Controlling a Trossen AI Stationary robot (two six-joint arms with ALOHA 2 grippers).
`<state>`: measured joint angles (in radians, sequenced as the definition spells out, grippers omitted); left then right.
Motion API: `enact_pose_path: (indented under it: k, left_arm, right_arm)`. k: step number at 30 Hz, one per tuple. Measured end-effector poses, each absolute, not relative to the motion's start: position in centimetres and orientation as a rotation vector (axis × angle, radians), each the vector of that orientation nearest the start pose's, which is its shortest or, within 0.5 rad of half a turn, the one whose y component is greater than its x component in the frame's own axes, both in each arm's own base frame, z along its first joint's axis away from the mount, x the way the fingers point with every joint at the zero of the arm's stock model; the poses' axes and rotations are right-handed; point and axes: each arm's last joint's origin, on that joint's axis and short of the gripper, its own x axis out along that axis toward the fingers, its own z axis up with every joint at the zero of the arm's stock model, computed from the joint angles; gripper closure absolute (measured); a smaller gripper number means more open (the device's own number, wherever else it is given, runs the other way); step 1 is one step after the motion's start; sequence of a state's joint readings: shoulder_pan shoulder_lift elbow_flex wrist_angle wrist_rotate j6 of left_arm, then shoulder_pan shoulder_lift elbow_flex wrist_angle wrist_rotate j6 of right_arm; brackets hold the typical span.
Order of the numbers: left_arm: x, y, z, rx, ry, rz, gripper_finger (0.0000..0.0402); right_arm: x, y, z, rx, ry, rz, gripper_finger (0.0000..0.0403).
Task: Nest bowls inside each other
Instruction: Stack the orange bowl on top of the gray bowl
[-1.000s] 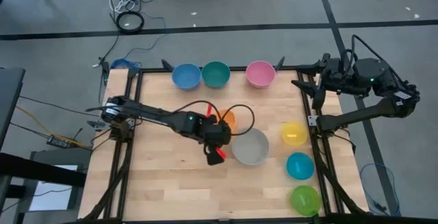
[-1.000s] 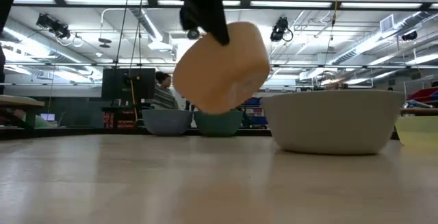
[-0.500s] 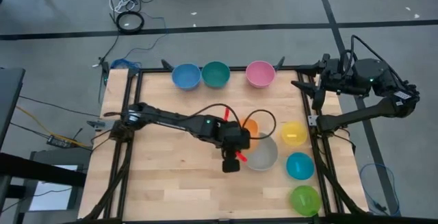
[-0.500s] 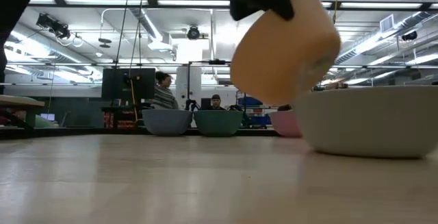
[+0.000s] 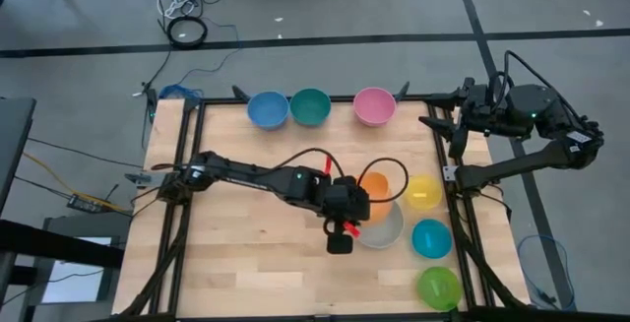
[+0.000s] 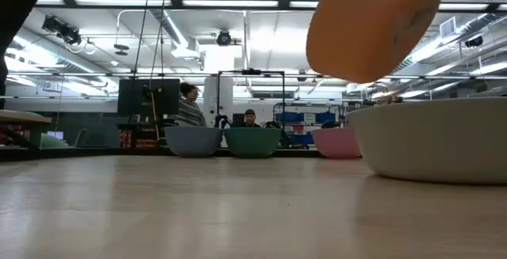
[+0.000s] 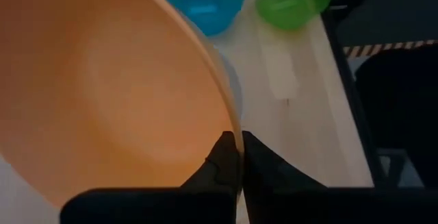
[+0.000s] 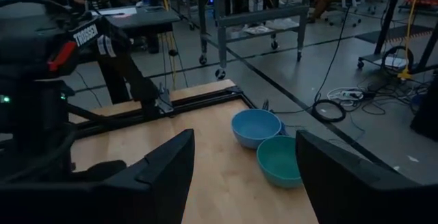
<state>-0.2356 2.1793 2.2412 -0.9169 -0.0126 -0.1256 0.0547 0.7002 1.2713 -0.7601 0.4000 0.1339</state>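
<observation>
My left gripper [image 5: 356,200] is shut on the orange bowl [image 5: 377,186], which hangs tilted over the grey-white bowl [image 5: 384,228]. In the low view the orange bowl [image 6: 372,21] is clear above the grey-white bowl's [image 6: 436,136] rim. The grey-white bowl stands on its base on the table. Blue [image 5: 268,108], teal [image 5: 310,106] and pink [image 5: 374,105] bowls stand along the far edge. Yellow [image 5: 423,192], cyan [image 5: 431,238] and lime green [image 5: 439,288] bowls stand along the right edge. My right gripper [image 8: 243,176] waits open, raised at the table's far right. My left gripper pinches the orange bowl's rim [image 7: 231,129], one finger [image 7: 219,166] inside the bowl and the other outside. The fingers slant down from the table's left side. The bowl is lifted clear and tilted, its opening turned up.
Bare wooden tabletop [image 5: 246,253] lies at the near left. A black frame rail [image 5: 192,194] runs along the left edge. The right arm [image 5: 522,115] stands beyond the right rail. People and benches show in the room behind the far edge.
My left gripper has carried the orange bowl up and toward the table's right edge, from beside the grey-white bowl to above it, rolling a little. The grey-white bowl has slid a short way toward the right, near corner.
</observation>
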Motion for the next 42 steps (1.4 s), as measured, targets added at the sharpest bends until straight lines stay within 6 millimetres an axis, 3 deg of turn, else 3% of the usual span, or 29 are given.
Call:
enact_pose_path:
  k: [12,20,42]
  left_arm:
    - [48.2,-12.0,29.2,-0.018,0.864,-0.283,0.0393]
    - [48.5,-10.7,26.2,-0.049,1.023,-0.222,0.0393]
    - [45.3,-7.4,24.6,0.023,1.414,0.105,0.0391]
  right_arm:
    - [8.5,-0.7,43.9,0.09,0.16,-0.366,0.0164]
    - [8.5,-0.7,43.9,0.091,0.163,-0.37,0.0165]
    - [8.5,-0.7,43.8,0.09,0.172,-0.371,0.0169]
